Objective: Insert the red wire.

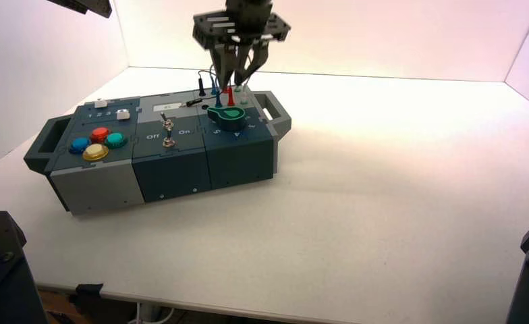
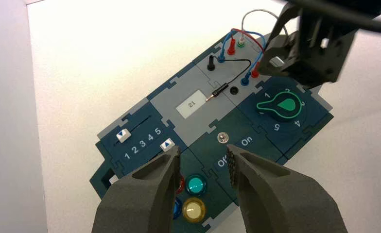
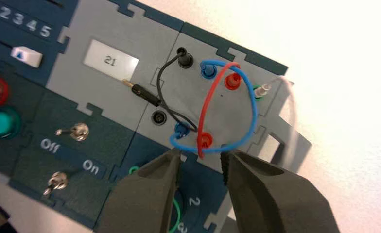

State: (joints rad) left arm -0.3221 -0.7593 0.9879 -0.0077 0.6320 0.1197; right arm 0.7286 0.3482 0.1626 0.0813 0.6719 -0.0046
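The right gripper (image 3: 201, 158) is just behind the knob (image 1: 228, 118), above the wires, its jaws wide apart with nothing clamped between them. The left gripper (image 1: 90, 5) is well apart from the knob, off to the left and beyond the box (image 1: 106, 185), open and holding nothing.

The red wire (image 3: 207, 106) arches behind the knob, with a plug at each of the two red sockets: the nearer (image 3: 204, 140) just behind the knob, the farther (image 3: 233, 81) beyond it. Both ends look seated, though I can't judge how deeply.

The main danger now is a snag. The red loop and the blue wire (image 3: 253, 114) cross close to the open fingertips, so a sideways drift could hook either and tug a plug out. The white wire (image 3: 293, 111) runs near the jaws too and could catch as the arm lifts. If the nearer red plug is only half in, a light knock might loosen it.

For writing, the display (image 3: 111, 59), left of the knob, reads "21". "Off" and "On" mark the switches, also left. Digits 1 to 5 ring the knob and label the sliders farther left. I see no brand.
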